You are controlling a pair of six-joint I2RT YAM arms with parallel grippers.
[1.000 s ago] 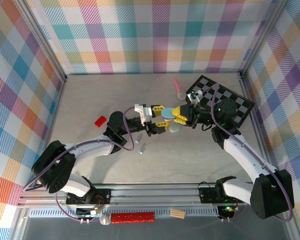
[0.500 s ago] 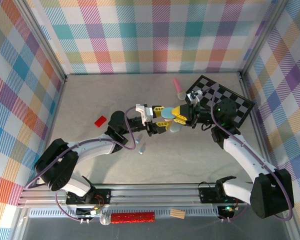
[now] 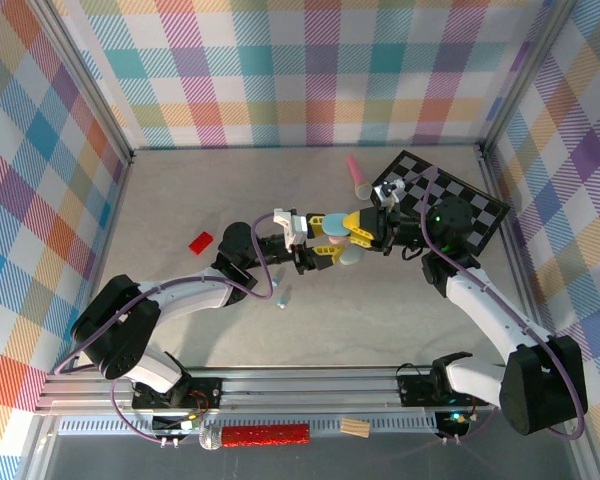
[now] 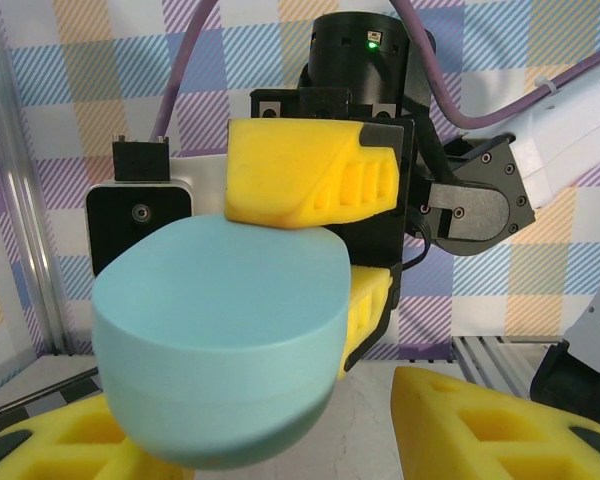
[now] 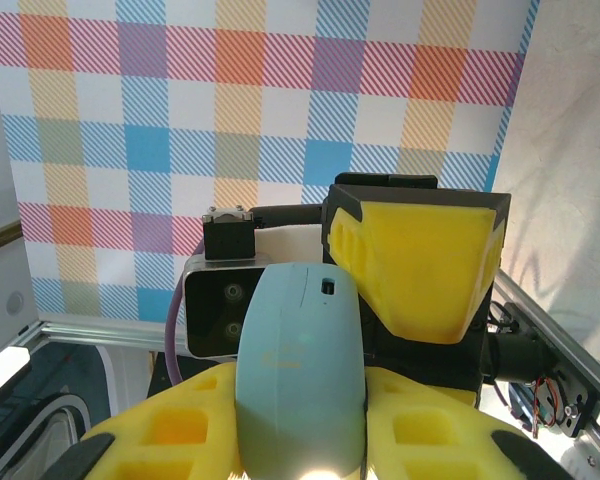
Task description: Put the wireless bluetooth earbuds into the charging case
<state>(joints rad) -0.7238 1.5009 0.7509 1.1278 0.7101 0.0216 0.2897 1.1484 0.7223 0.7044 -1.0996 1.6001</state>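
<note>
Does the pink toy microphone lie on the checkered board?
No, the pink toy microphone lies on the grey table, just to the left of the checkered board.

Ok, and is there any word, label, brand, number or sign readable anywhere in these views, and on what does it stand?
None can be read.
charging case: plain mint shell with one small dark square mark, no letters.
checkered board: black and white squares only, no writing.
red roll at the near rail: too small to tell whether it carries any print.
</note>
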